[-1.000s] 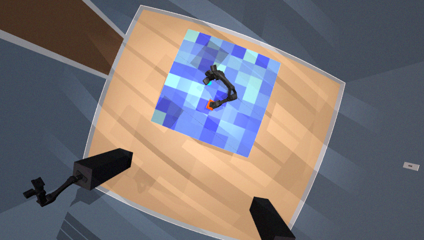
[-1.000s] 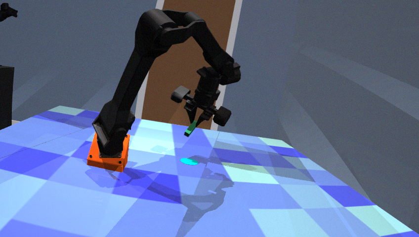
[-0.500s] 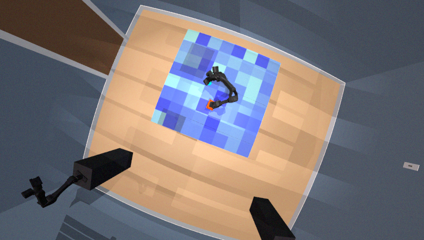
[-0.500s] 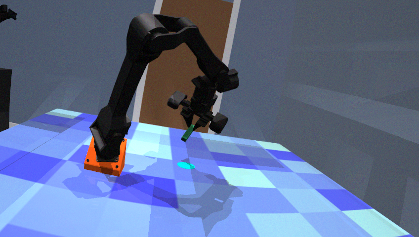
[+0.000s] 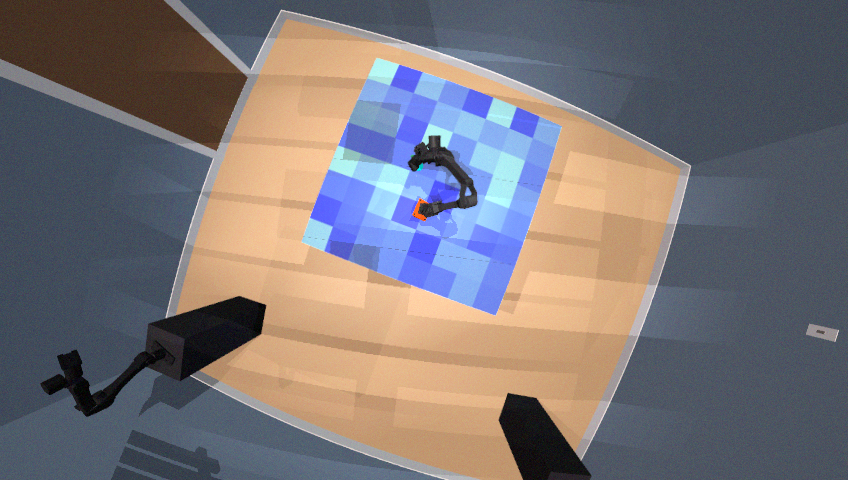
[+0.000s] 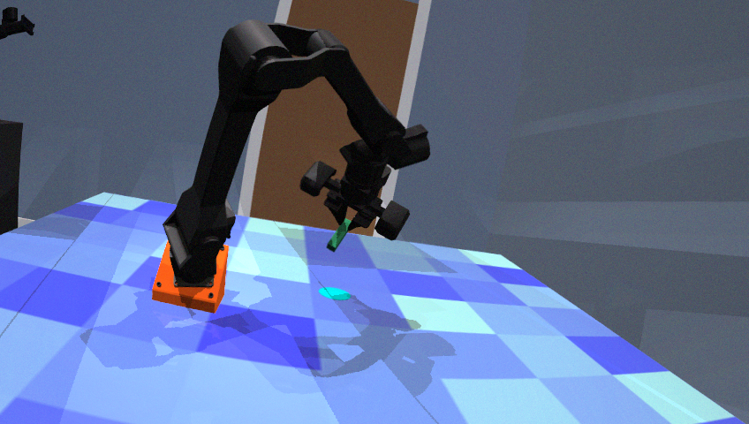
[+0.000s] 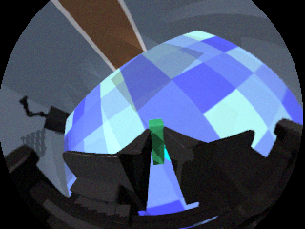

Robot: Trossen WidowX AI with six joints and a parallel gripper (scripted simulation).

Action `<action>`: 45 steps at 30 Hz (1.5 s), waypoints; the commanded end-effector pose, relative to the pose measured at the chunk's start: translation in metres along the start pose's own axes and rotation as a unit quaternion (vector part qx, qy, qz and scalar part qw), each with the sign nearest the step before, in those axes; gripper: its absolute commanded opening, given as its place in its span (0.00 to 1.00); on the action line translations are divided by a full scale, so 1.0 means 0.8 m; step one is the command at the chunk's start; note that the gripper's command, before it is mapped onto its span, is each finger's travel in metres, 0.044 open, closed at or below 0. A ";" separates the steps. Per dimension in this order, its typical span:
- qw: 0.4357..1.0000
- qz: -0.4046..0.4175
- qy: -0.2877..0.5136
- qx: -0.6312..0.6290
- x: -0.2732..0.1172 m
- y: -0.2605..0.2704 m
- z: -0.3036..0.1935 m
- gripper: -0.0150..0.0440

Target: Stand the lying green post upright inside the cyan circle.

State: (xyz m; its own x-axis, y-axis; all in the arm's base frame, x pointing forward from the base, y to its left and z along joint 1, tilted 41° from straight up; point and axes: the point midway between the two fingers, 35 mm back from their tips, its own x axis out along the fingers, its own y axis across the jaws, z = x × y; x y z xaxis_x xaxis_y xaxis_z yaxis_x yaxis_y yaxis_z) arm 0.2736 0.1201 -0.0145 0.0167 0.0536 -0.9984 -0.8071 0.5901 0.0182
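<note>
With its jaws clamped on the green rectangular post (image 6: 338,235) (image 7: 156,142), my black gripper (image 6: 349,220) (image 7: 156,130) hovers mid-placement, needing to upright it and descend to the flat cyan circle (image 5: 420,167) (image 6: 335,293) (image 7: 167,154).

Green post (image 7: 156,142) between gripper (image 7: 156,130) fingers; cyan sliver (image 7: 167,154) just beside.

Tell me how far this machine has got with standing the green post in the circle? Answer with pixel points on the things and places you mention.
Done: the green post (image 6: 339,235) (image 7: 156,142) is off the checkered mat (image 6: 472,354) (image 5: 476,276) (image 7: 162,107). In hand: the hand (image 6: 347,220) (image 7: 156,130) grips it in the air, tilted. Left: straighten it, lower it onto the cyan circle (image 6: 335,293), let go and back away.
</note>
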 end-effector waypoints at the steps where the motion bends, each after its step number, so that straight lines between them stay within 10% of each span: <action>1: 1.000 0.002 -0.019 -0.004 -0.002 0.001 -0.001 0.29; 45: 0.982 -0.007 -0.184 -0.039 -0.015 -0.002 -0.005 0.29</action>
State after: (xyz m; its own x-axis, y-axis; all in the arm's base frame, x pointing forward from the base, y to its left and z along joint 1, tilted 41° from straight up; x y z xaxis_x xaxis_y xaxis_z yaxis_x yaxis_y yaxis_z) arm 0.2736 0.1151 -0.0049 0.2117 0.3219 -0.9228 -0.8422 0.5392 -0.0051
